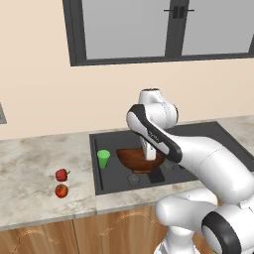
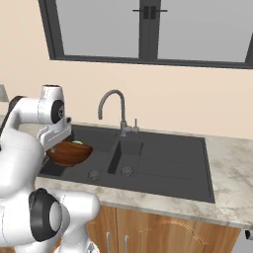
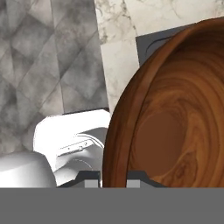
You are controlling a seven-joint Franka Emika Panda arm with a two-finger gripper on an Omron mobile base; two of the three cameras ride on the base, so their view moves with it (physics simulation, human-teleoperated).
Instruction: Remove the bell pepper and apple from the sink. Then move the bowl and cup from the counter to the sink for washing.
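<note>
The two-finger gripper (image 3: 112, 183) is clamping the rim of the wide brown wooden bowl (image 1: 138, 159), holding it above the large basin of the dark charcoal sink (image 1: 198, 131). The small green tumbler cup (image 1: 103, 158) is standing in that basin. The deep-red bell pepper (image 1: 62, 174) and orange-red apple (image 1: 61, 190) are lying on the beige marbled counter (image 1: 30, 163).

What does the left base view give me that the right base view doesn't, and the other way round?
Left base view: the bell pepper and the apple lying on the counter left of the sink, and the whole cup upright in the basin. Right base view: the faucet and the smaller basin with its drain. Both: the bowl held above the large basin, the gripper clamped on its rim.
</note>
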